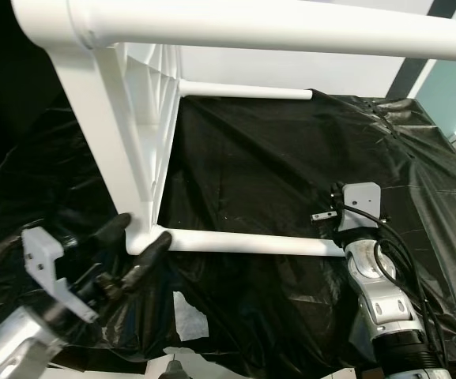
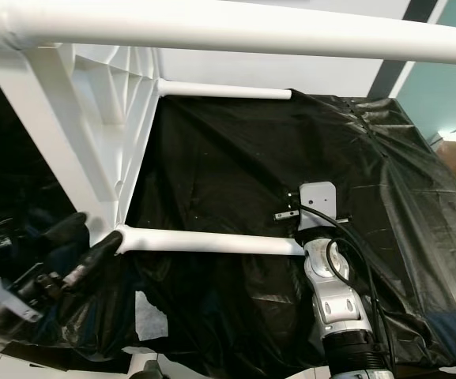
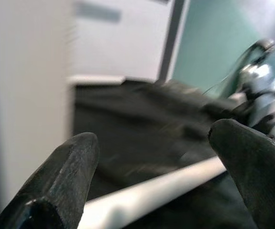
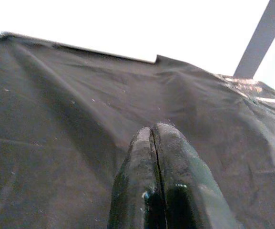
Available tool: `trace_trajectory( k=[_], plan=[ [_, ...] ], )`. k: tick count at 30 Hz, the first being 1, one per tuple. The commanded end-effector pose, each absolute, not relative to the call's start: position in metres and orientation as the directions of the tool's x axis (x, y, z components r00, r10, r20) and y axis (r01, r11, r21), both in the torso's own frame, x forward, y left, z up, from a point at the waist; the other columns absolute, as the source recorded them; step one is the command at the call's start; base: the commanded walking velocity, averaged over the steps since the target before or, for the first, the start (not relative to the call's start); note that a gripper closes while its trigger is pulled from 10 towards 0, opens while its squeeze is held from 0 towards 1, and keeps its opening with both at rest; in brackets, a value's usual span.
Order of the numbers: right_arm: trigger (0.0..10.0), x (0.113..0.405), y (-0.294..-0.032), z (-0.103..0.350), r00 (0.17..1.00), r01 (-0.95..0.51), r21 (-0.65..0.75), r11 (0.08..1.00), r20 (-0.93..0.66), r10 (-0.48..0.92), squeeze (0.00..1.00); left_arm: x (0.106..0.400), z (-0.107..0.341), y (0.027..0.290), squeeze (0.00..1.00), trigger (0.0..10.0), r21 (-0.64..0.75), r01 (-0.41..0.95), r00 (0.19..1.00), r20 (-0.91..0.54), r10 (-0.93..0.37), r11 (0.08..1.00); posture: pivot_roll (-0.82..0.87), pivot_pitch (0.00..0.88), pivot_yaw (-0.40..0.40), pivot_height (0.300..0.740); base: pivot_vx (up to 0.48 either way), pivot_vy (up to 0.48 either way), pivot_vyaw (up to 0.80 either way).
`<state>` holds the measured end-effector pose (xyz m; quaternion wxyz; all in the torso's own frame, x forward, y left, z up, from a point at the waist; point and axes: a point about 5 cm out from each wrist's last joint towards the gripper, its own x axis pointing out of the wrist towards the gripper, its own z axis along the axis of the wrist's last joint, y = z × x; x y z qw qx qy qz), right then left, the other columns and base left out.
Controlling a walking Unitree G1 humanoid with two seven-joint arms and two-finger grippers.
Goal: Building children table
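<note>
We work at the white table (image 1: 133,118), on its side over the black-draped surface (image 1: 275,166), our left tool (image 1: 137,245) spread beside the near leg's (image 1: 251,244) joint, seemingly to steady it, while our right tool (image 4: 158,181), pressed together, hovers near its far end.

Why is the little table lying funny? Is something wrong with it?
The white table lies tipped on its side on the black plastic sheet, legs sticking out sideways. The left gripper moves open near the lower leg. Nothing looks broken.
</note>
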<state>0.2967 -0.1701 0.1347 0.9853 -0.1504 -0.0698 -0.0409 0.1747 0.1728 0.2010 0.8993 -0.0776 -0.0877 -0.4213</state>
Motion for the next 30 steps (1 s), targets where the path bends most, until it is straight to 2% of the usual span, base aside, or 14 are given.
trace_trajectory(
  k=[1, 5, 8, 13, 16, 18, 19, 20, 21, 24, 26, 30],
  plan=[
    [10.0, 0.297, -0.170, 0.129, 0.990, 0.097, -0.288, 0.953, 0.130, -0.062, 0.00, 0.176, 0.213, 0.144, 0.00, 10.0, -0.064, 0.852, 0.514, 0.297, -0.805, 0.520, 0.18, 0.052, -0.048, 0.740, 0.000, 0.000, 0.00],
    [10.0, 0.296, -0.168, 0.129, 0.990, 0.094, -0.290, 0.952, 0.130, -0.058, 0.00, 0.201, 0.243, 0.112, 0.00, 10.0, -0.063, 0.887, 0.433, 0.453, -0.779, 0.457, 0.15, 0.059, -0.043, 0.740, 0.000, 0.000, 0.00],
    [10.0, 0.295, -0.169, 0.129, 0.988, 0.107, -0.288, 0.952, 0.135, -0.070, 0.00, 0.216, 0.258, 0.102, 0.00, 10.0, -0.085, 0.912, 0.383, 0.528, -0.758, 0.401, 0.13, 0.068, -0.032, 0.740, 0.000, 0.000, 0.00],
    [10.0, 0.295, -0.170, 0.129, 0.988, 0.111, -0.288, 0.951, 0.136, -0.074, 0.00, 0.220, 0.260, 0.100, 0.00, 10.0, -0.091, 0.922, 0.363, 0.533, -0.764, 0.375, 0.13, 0.070, -0.027, 0.740, 0.000, 0.000, 0.00],
    [10.0, 0.294, -0.171, 0.130, 0.986, 0.123, -0.290, 0.949, 0.141, -0.085, 0.00, 0.235, 0.259, 0.092, 0.00, 10.0, -0.108, 0.932, 0.351, 0.514, -0.783, 0.347, 0.10, 0.074, -0.013, 0.740, 0.000, 0.000, 0.00],
    [10.0, 0.291, -0.174, 0.130, 0.983, 0.146, -0.288, 0.946, 0.146, -0.107, 0.00, 0.234, 0.220, 0.094, 0.00, 10.0, -0.131, 0.907, 0.417, 0.421, -0.805, 0.401, 0.08, 0.077, -0.001, 0.740, 0.000, 0.000, 0.00],
    [10.0, 0.291, -0.174, 0.130, 0.983, 0.146, -0.288, 0.946, 0.146, -0.107, 0.00, 0.234, 0.220, 0.094, 0.00, 10.0, -0.131, 0.907, 0.417, 0.421, -0.805, 0.401, 0.08, 0.077, -0.001, 0.740, 0.000, 0.000, 0.00],
    [10.0, 0.289, -0.175, 0.129, 0.983, 0.154, -0.287, 0.945, 0.145, -0.116, 0.00, 0.237, 0.205, 0.093, 0.00, 10.0, -0.123, 0.878, 0.474, 0.354, -0.806, 0.462, 0.07, 0.079, 0.004, 0.740, 0.000, 0.000, 0.00],
    [10.0, 0.289, -0.175, 0.129, 0.983, 0.154, -0.287, 0.945, 0.145, -0.116, 0.00, 0.237, 0.205, 0.093, 0.00, 10.0, -0.123, 0.878, 0.474, 0.354, -0.806, 0.462, 0.07, 0.079, 0.004, 0.740, 0.000, 0.000, 0.00],
    [10.0, 0.286, -0.176, 0.126, 0.982, 0.167, -0.284, 0.944, 0.139, -0.132, 0.00, 0.254, 0.186, 0.085, 0.00, 10.0, -0.087, 0.793, 0.605, 0.226, -0.763, 0.603, 0.07, 0.082, 0.014, 0.740, 0.000, 0.000, 0.00],
    [10.0, 0.285, -0.176, 0.125, 0.981, 0.173, -0.279, 0.944, 0.137, -0.139, 0.00, 0.264, 0.181, 0.081, 0.00, 10.0, -0.091, 0.747, 0.662, 0.191, -0.725, 0.658, 0.06, 0.084, 0.021, 0.740, 0.000, 0.000, 0.00],
    [10.0, 0.284, -0.175, 0.126, 0.980, 0.179, -0.274, 0.945, 0.139, -0.146, 0.00, 0.271, 0.179, 0.080, 0.00, 10.0, -0.113, 0.700, 0.712, 0.179, -0.679, 0.705, 0.06, 0.084, 0.023, 0.740, 0.000, 0.000, 0.00]
  ],
)
